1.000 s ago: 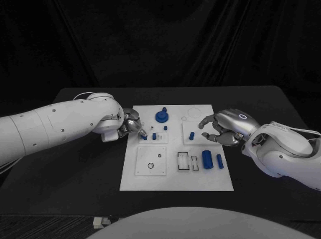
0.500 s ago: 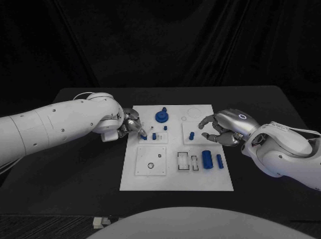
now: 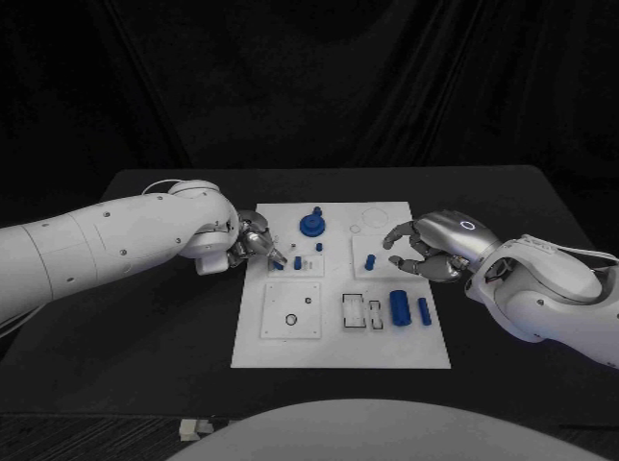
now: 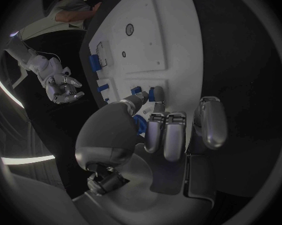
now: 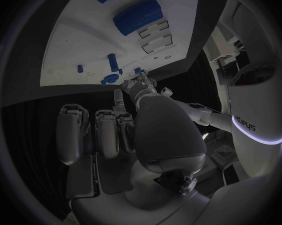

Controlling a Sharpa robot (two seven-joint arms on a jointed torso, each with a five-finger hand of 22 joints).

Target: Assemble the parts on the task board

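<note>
Left of centre in the head view: the robot's left silver many-fingered hand (image 3: 252, 246) sits at the left edge of the white rectangular task board (image 3: 340, 351), fingers bent down toward a small blue upright part (image 3: 277, 262) at the board's upper left. In the left wrist view the thumb and a fingertip (image 4: 155, 96) meet around that small blue piece (image 4: 135, 90), so it reads as pinched (contact looks real, though the piece is tiny).

Just right of it on the board, a short blue peg (image 3: 299, 262) stands upright, and a smaller blue stub (image 3: 319, 247) sits a little above it. At the board's top centre stands the large blue round knob-shaped part (image 3: 312, 225).

Lower centre of the board: a black-outlined rectangular slot pair (image 3: 362, 311), then beside it a thick blue cylinder lying flat (image 3: 400, 307) and a thinner blue bar (image 3: 423, 308) to its right.

Centre right: a small blue peg (image 3: 369, 260) stands on the board's upper right panel, just beside the right hand's fingertips.

Right: the robot's right silver hand (image 3: 428, 250) hangs over the board's right edge, fingers curled loosely and apart, holding nothing (the right wrist view shows its fingers (image 5: 106, 132) empty above the board).
</note>
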